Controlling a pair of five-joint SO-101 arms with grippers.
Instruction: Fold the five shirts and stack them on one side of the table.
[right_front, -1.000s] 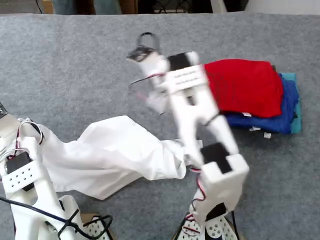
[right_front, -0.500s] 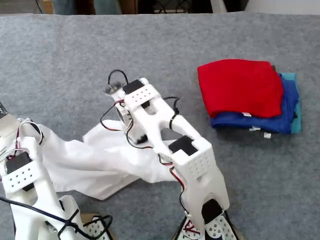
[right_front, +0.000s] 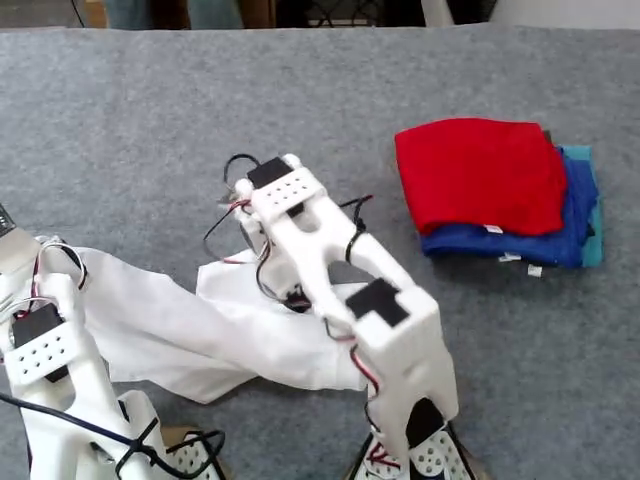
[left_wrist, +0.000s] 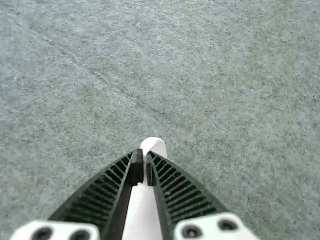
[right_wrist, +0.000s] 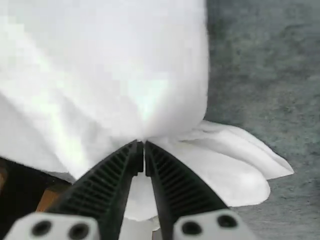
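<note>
A crumpled white shirt (right_front: 180, 320) lies across the front left of the grey table. In the right wrist view my right gripper (right_wrist: 141, 145) is shut on a bunched fold of this white shirt (right_wrist: 100, 75). From above, that arm leans over the shirt's far edge, and its gripper (right_front: 250, 232) sits mostly under the wrist. My left gripper (left_wrist: 141, 155) is shut on a small tip of white cloth (left_wrist: 152, 146) above bare carpet. At the right, a folded red shirt (right_front: 480, 175) tops a blue shirt (right_front: 560, 238) and a teal one (right_front: 594, 215).
The grey carpeted table (right_front: 130, 110) stretches open across the back and left. The left arm's base (right_front: 50, 400) and cables stand at the front left corner. The right arm's base (right_front: 410, 440) stands at the front middle.
The right arm swung left, away from the red shirt stack, and came down onto the white shirt. The shirt's far edge has bunched and shifted under it. The left arm kept still.
</note>
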